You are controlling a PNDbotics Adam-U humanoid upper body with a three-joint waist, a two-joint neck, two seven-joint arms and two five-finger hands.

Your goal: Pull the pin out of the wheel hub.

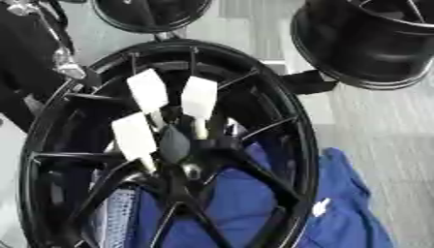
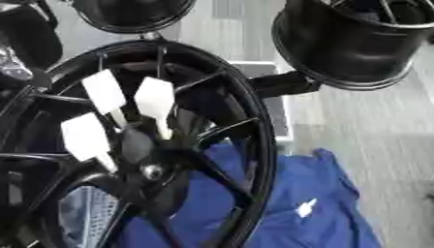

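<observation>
A big black spoked wheel point(image 1: 280, 111) fills the left and middle of both views, standing tilted over a blue cloth. Three pins with square white heads stick out of its hub point(image 1: 182, 155): one at the upper left point(image 1: 148, 90), one at the upper right point(image 1: 200, 98) and one lower left point(image 1: 134, 134). A small silver bolt point(image 1: 192, 170) sits just below them. My left arm point(image 1: 61, 53), black with silver joints, comes down from the upper left corner and ends at the wheel's rim; its hand cannot be made out. No hand touches the pins.
Two more black wheels stand behind: one at the top middle point(image 1: 152, 14), one at the upper right point(image 2: 364, 43). The blue cloth point(image 2: 322, 198) spreads under the wheel onto the grey floor at the right.
</observation>
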